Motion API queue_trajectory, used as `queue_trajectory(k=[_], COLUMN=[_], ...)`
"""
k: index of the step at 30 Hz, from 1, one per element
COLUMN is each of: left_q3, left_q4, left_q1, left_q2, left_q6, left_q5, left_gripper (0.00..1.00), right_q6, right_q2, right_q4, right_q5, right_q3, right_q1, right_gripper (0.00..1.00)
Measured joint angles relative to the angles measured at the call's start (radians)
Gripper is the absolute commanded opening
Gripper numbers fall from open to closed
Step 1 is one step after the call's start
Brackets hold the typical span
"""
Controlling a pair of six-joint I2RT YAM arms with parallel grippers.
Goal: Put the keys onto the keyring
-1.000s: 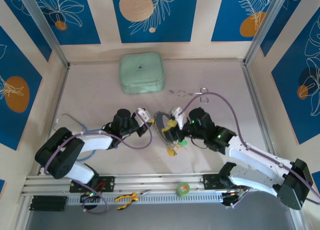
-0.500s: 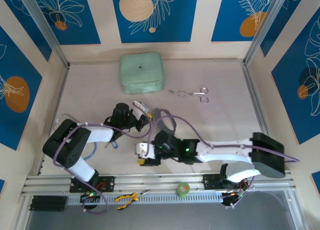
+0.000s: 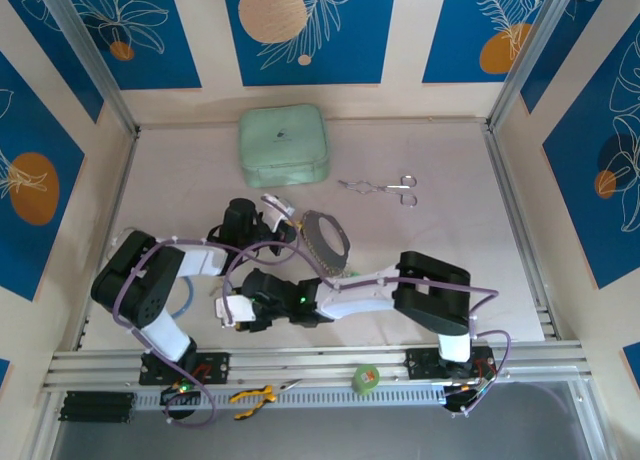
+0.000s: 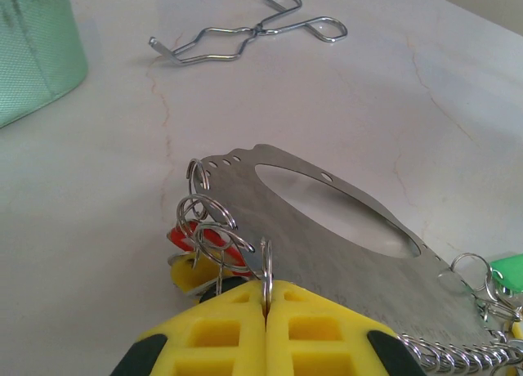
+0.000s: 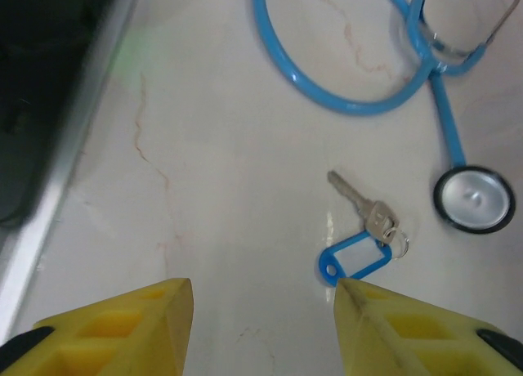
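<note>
The keyring (image 4: 327, 253) is a flat silvery hoop with an oval opening, held just above the table. My left gripper (image 4: 267, 298) has its yellow pads shut on the hoop's near edge, pinching a small split ring there. Keys with red (image 4: 189, 239) and yellow (image 4: 184, 271) tags hang at the left of that grip, and a green tag (image 4: 511, 270) shows at the right. From above, the left gripper (image 3: 288, 220) holds the keyring (image 3: 326, 240) mid-table. A loose key with a blue tag (image 5: 359, 243) lies on the table just ahead of my right fingertip; the right gripper (image 5: 261, 286) is open and empty, low at front left (image 3: 232, 310).
A blue stethoscope (image 5: 368, 73) curves beyond the loose key, its chest piece (image 5: 474, 198) to the key's right. Silver forceps (image 3: 380, 188) and a green case (image 3: 285, 145) lie at the back. A green tape roll (image 3: 367, 379) and pliers (image 3: 255, 395) sit on the front rail.
My right arm has swung from beside the keyring across to the front left, down over the loose blue-tagged key. The left gripper kept its hold, shifting the keyring slightly back.
</note>
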Motion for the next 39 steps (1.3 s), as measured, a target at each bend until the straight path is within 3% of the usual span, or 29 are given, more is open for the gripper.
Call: queue_trajectory(k=[20, 31, 39], left_q3=[0.087, 0.088, 0.089], left_q4=[0.054, 0.075, 0.077], left_q1=[0.105, 0.111, 0.116], left_q2=[0.101, 0.101, 0.101], left_q6=[-0.016, -0.016, -0.026], left_q5=[-0.002, 0.016, 0.017], left_gripper=[0.0, 0.0, 0.0], right_q6=[0.536, 0.615, 0.634], right_q2=[0.233, 0.311, 0.321], right_q4=[0.174, 0.185, 0.154], right_q5=[0.201, 0.227, 0.211], right_q3=[0.117, 0.219, 0.229], right_q1=[-0.033, -0.063, -0.07], right_gripper=[0.58, 0.6, 0.48])
